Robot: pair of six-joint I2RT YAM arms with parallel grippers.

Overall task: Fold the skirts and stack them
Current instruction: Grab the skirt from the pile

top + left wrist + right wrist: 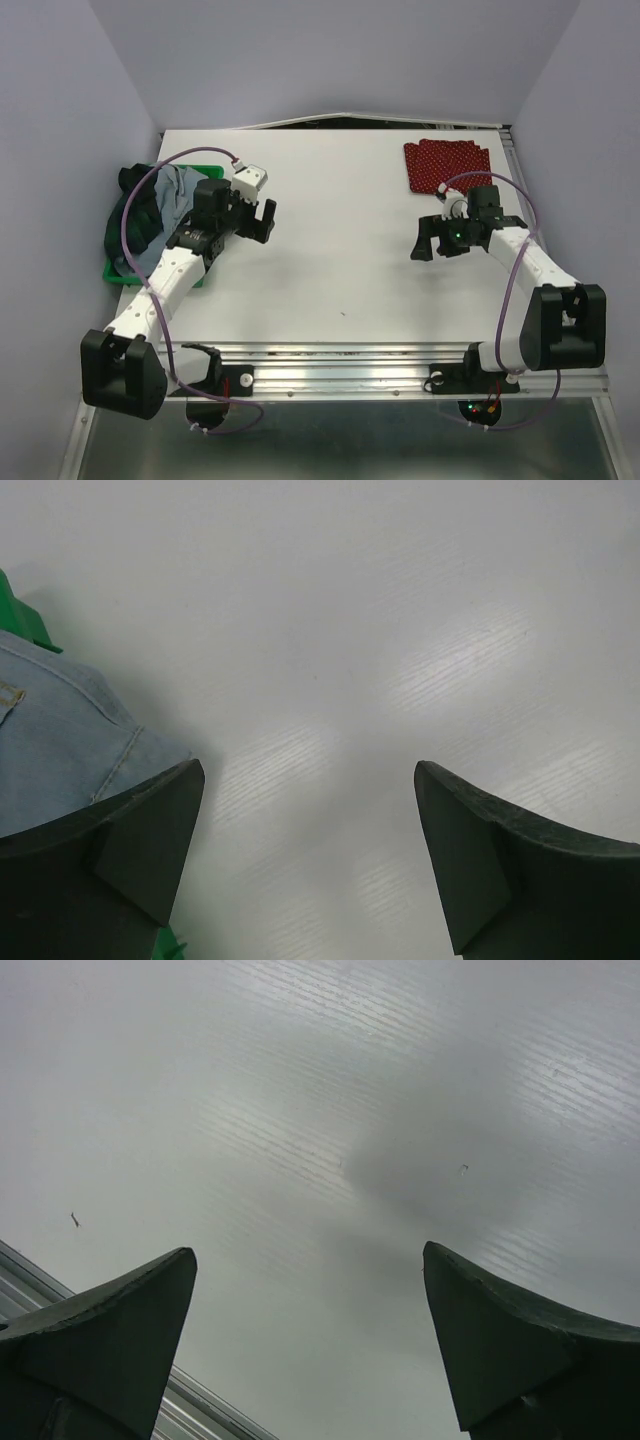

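Just left of the left gripper [257, 220]: light blue-grey denim skirt [178, 190], heaped in green plastic bin [118, 276].
Beyond the right gripper [436, 242]: folded red dotted cloth skirt [445, 165].
Both: released, empty.
Advice: pinch one denim edge, lift clear.

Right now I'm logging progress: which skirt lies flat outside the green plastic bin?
The red white-dotted skirt, flat at far right; the light blue-grey denim skirt and dark plaid skirt sit heaped in the green plastic bin.
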